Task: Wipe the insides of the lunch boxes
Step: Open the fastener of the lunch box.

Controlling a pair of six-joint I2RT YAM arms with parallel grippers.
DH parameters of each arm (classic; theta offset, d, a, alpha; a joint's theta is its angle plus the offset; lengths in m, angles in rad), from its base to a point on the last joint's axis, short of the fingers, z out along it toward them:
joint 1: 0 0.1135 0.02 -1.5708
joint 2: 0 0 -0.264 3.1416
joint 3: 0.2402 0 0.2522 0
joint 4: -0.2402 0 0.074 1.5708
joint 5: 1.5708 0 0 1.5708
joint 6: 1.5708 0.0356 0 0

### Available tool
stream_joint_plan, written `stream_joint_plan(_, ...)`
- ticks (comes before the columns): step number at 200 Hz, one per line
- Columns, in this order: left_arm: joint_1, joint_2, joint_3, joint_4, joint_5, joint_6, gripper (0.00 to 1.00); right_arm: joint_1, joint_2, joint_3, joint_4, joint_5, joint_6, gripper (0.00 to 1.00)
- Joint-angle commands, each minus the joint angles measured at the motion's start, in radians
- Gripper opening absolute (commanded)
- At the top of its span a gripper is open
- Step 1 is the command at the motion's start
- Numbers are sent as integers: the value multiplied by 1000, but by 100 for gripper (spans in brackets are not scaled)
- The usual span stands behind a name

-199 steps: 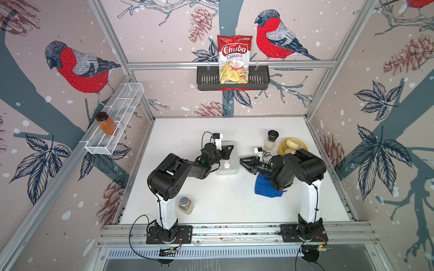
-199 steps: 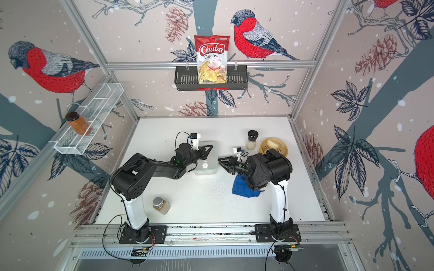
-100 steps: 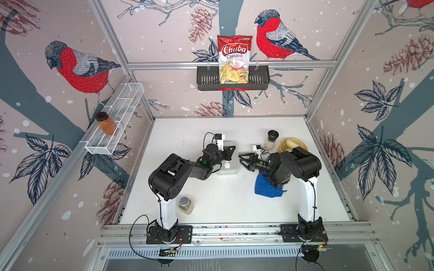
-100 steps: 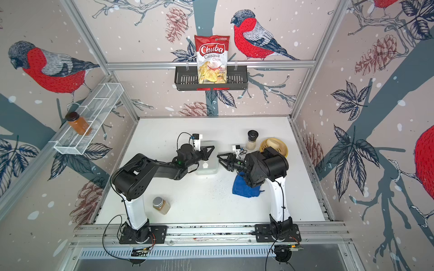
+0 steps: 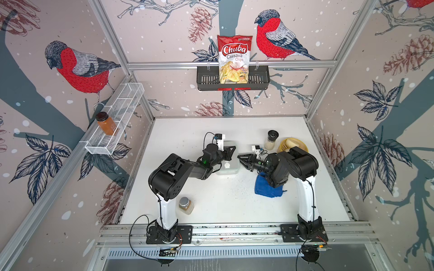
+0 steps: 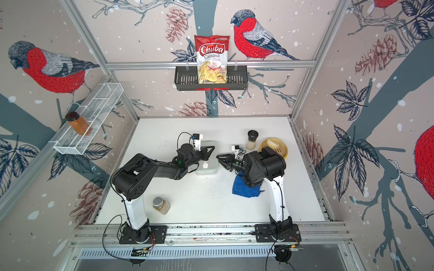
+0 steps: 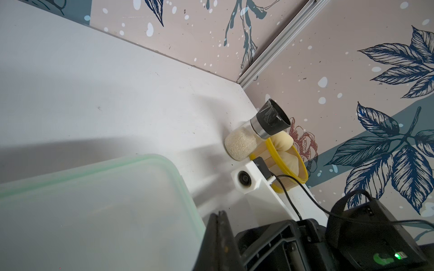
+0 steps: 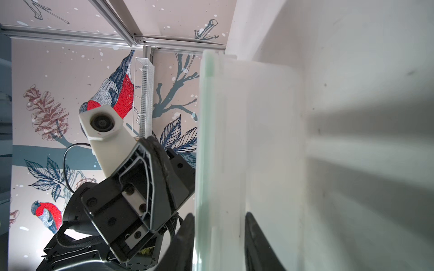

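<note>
The lunch box [image 5: 231, 166] [image 6: 209, 167] is a translucent tub at mid-table, with its clear lid [image 8: 206, 117] on. My left gripper [image 5: 233, 148] [image 6: 212, 148] hovers over the box's far right corner, shut and empty. Its fingertips [image 7: 220, 213] sit just off the lid's green edge [image 7: 183, 187]. My right gripper [image 5: 240, 156] [image 6: 218, 156] meets the box's right side. One finger [image 8: 186, 234] lies on the lid, the other [image 8: 256, 237] against the wall under the rim. A blue cloth [image 5: 266, 190] [image 6: 244, 190] lies under the right arm.
A grain shaker [image 5: 271, 140] and a yellow steamer basket with buns [image 5: 292, 145] stand at the back right. A spice jar [image 5: 186, 205] stands near the left arm's base. Dark crumbs [image 5: 237, 185] dot the table beside the cloth. A chips bag [image 5: 234, 58] hangs on the back wall.
The right gripper shifted slightly toward the back along the box's side, and its jaws widened, then narrowed round the lidded rim. The left gripper barely moved.
</note>
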Motion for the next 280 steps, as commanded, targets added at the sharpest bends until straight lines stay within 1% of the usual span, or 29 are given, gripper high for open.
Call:
stream_joint_plan(1, -9, 65, -34, -864, 40, -53, 0, 19, -20, -3, 251, -74, -6, 26)
stream_joint_plan(28, -10, 76, -39, -857, 41, -56, 0, 18, -40, -12, 251, -71, -11, 19)
stream_joint_plan(66, -12, 94, -42, -850, 42, -53, 0, 10, -77, -39, 251, -63, -25, 17)
stream_joint_plan(83, -12, 105, -42, -844, 47, -56, 0, 2, -92, -50, 250, -63, -22, 13)
stream_joint_plan(96, -12, 116, -42, -841, 51, -54, 0, -1, -93, -52, 250, -66, -16, 7)
stream_joint_plan(121, -12, 127, -45, -835, 55, -53, 0, -1, -88, -56, 249, -65, -14, 6)
stream_joint_plan(145, -12, 133, -42, -842, 56, -48, 0, -1, -85, -62, 249, -62, -15, 0)
stream_joint_plan(171, -12, 140, -26, -869, 49, -39, 0, -1, -107, -79, 226, -53, -35, 0)
stream_joint_plan(191, -12, 152, -7, -913, 43, -32, 0, -1, -145, -91, 128, -50, -92, 0)
stream_joint_plan(204, -14, 158, 6, -947, 40, -25, 0, -1, -180, -94, 24, -42, -151, 0)
stream_joint_plan(228, -15, 150, 24, -1003, 22, -16, 0, 4, -254, -83, -210, -15, -284, 0)
stream_joint_plan(254, -17, 142, 42, -1046, 8, -10, 0, 16, -338, -52, -490, 46, -443, 0)
stream_joint_plan(268, -17, 138, 43, -1047, 9, -10, 0, 21, -357, -37, -556, 58, -480, 0)
stream_joint_plan(277, -17, 136, 45, -1048, 11, -11, 0, 24, -356, -32, -563, 53, -483, 0)
stream_joint_plan(280, -18, 136, 46, -1049, 12, -12, 0, 23, -354, -32, -562, 52, -480, 2)
